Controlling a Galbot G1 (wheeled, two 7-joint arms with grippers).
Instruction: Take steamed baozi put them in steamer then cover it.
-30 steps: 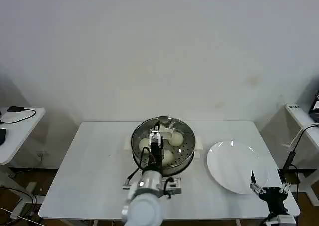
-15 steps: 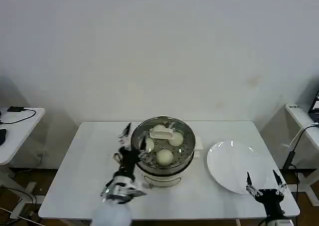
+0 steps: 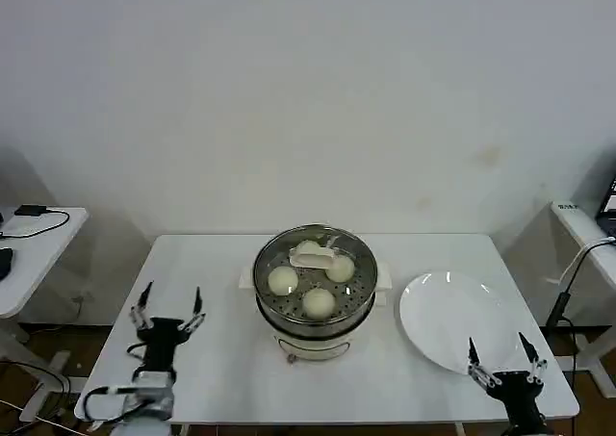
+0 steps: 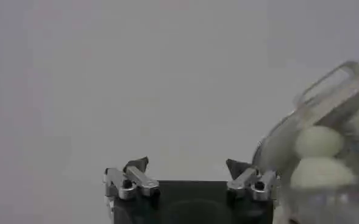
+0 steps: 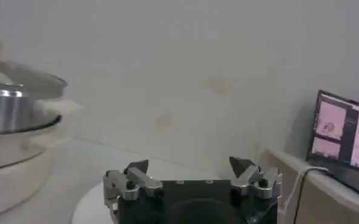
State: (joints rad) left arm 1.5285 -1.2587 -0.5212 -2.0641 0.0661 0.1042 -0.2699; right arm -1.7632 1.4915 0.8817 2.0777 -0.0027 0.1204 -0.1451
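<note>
The steamer (image 3: pixel 313 322) stands mid-table with the clear glass lid (image 3: pixel 356 253) resting on it, its pale handle (image 3: pixel 313 256) on top. Three steamed baozi (image 3: pixel 282 280) (image 3: pixel 319 303) (image 3: pixel 339 269) show through the glass on the perforated tray. My left gripper (image 3: pixel 171 303) hangs open and empty over the table's front left, well apart from the pot. In the left wrist view the left gripper (image 4: pixel 187 165) is open, with the steamer (image 4: pixel 270 152) and baozi (image 4: pixel 316 141) off to one side. My right gripper (image 3: pixel 500 353) (image 5: pixel 189 165) is open and empty at the front right.
A flat white plate (image 3: pixel 445 306) lies bare to the right of the steamer, and the right gripper hovers at its near edge. A side table with cables (image 3: pixel 29 229) stands at the left. A lit screen (image 5: pixel 344 137) sits on a bench at the right.
My left arm drew back from over the steamer to the table's front left, leaving the lid on the pot. The right gripper stayed by the plate.
</note>
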